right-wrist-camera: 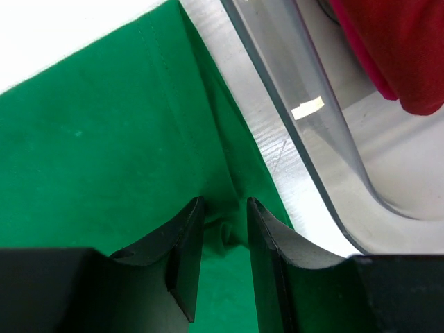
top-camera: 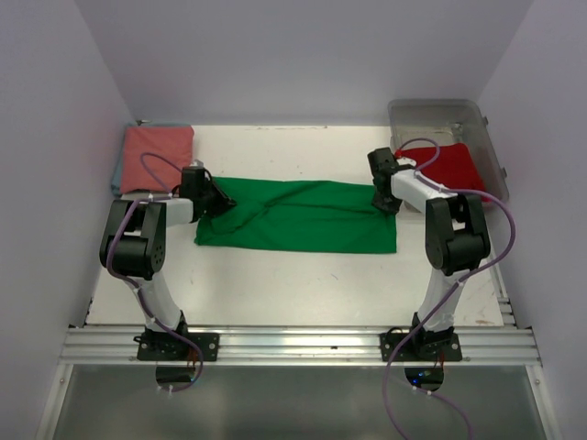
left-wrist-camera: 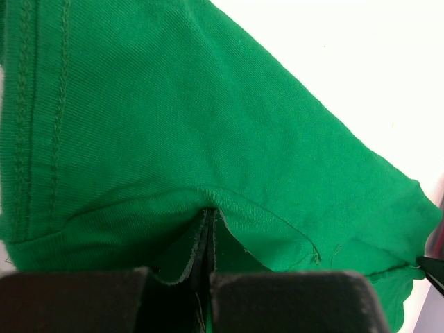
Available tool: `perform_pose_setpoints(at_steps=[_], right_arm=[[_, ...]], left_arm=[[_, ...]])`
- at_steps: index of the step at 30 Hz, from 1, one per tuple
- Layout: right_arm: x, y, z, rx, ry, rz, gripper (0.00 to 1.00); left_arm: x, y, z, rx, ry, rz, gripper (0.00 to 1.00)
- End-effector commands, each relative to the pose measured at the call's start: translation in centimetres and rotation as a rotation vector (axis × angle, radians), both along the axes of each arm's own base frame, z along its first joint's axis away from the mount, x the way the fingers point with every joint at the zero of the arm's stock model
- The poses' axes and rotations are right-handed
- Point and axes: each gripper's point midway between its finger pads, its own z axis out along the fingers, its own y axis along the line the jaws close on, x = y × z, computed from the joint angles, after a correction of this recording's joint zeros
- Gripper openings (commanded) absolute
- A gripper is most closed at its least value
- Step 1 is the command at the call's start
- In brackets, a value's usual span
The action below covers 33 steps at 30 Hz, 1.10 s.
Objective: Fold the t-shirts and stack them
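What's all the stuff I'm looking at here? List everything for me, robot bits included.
green shirt: one, bright green, folded into a long strip across the middle of the table
pink shirt: one, salmon pink, folded, far left corner
red shirt: one, red, inside the bin
bin: one, clear plastic, far right corner
table: one, white, under everything
cables: two, purple, one looping along each arm
arms: two, black and white, bolted at the near edge
left gripper: one, black, pinching the green shirt's left end
right gripper: one, black, jaws apart at the green shirt's right end
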Motion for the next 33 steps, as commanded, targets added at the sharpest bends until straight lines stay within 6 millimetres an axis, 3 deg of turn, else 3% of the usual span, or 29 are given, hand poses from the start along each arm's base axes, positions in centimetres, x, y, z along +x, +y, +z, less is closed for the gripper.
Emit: perform_pose_setpoints(at_steps=[1,7,11,17,26,33], right_arm=[[0.6,0.1,-0.1,0.017,-0.029,-0.018,0.35],[0.2,-0.5,-0.2,-0.004,-0.021,-0.029,0.25],[0.1,-0.5,-0.1,-0.008,-0.025,-0.028,0.0],[0.0,-1.3,1.8,-0.04,-0.058,-0.038,0.0],[-1.3,-3.4,6.3,-0.134,-0.113,-0.083,0.0],[-2.5,-4.0,6.1,-0.165,-0.08,-0.085,0.0]], left_arm=[[-1.1,1.0,-2.4,0.073,0.068,0.005,0.0],[-1.1,1.0,-2.4,0.073,0.068,0.005,0.0],[-1.2,1.0,-2.4,0.072,0.068,0.004,0.0],[-1.1,1.1,-2.4,0.074,0.068,0.007,0.0],[-1.1,1.0,-2.4,0.069,0.069,0.005,0.0],[-0.9,0.9,-2.2,0.065,0.067,0.005,0.0]])
